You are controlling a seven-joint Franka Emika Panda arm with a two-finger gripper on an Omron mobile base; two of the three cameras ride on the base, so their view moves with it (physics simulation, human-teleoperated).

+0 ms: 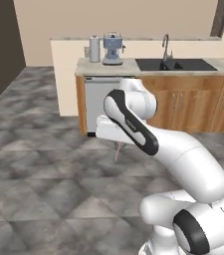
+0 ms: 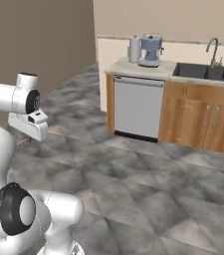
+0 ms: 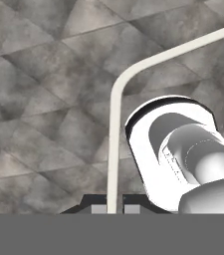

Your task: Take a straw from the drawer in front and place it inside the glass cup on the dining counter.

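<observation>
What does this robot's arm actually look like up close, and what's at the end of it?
The arm is made of rounded, glossy white shells with black bands and caps at the joints, thick like stacked tubes, rising from a bulky white base. No loose cables show. At its end sits a boxy white hand, and the gripper has two small dark fingertips with pale grey pads.

A grey tiled floor [image 1: 44,164] is seen below. On the marbled worktop [image 1: 128,65], a blue coffee machine [image 1: 112,49] and a pale canister [image 1: 94,49] are set side by side.
</observation>
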